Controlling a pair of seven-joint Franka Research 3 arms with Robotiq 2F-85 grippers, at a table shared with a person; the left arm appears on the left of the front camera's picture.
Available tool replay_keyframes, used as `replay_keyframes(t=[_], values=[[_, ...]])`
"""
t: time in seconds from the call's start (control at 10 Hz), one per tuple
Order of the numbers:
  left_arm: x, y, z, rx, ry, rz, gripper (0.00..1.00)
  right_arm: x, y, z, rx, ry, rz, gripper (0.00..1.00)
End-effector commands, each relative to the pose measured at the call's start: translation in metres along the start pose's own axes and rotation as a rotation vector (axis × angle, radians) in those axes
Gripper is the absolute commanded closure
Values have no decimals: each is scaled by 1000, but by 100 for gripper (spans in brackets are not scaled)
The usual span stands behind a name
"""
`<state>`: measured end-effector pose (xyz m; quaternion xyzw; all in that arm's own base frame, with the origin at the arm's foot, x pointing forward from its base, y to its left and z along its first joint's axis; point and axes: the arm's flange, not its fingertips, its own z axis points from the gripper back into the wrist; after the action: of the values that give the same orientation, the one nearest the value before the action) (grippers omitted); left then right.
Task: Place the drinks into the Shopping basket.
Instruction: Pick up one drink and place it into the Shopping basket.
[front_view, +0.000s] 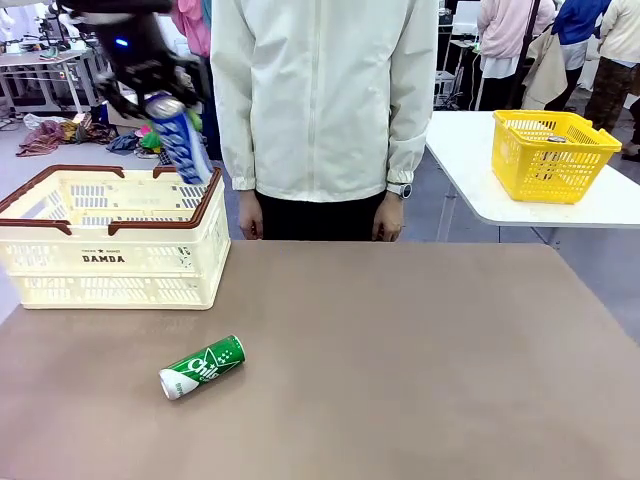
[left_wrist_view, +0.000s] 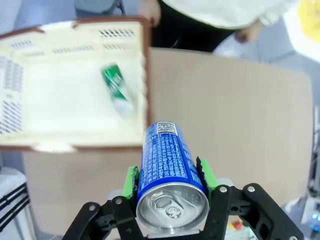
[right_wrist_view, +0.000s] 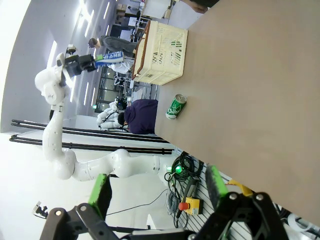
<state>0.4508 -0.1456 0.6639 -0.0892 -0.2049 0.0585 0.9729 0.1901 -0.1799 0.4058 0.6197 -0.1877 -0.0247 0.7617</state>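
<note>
A person (front_view: 320, 100) stands just beyond the cream basket (front_view: 100, 275), to its right. A yellow basket (front_view: 550, 160) sits well off to its right on a side table (front_view: 465, 190). Three cans: the left gripper (left_wrist_view: 167, 175) clamps one blue can (front_view: 187, 145) above the basket's far right corner; one green can (front_view: 202, 367) lies on the table (front_view: 420, 350) before the basket, another green can (left_wrist_view: 116, 89) inside it. The right gripper (right_wrist_view: 157, 175) gapes wide, empty.
</note>
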Motion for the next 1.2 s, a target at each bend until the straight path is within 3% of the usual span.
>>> replay_keyframes(t=[0.0,0.2,0.5,1.1], values=[[56,49,-15,-32,-36,9,100,3,6,0,11,-12,-4,0],[85,103,-53,18,4,9,100,3,6,0,11,-12,-4,0],[64,149,-106,-6,63,72,100,3,6,0,11,-12,-4,0],[25,157,-183,68,187,71,100,3,6,0,11,-12,-4,0]])
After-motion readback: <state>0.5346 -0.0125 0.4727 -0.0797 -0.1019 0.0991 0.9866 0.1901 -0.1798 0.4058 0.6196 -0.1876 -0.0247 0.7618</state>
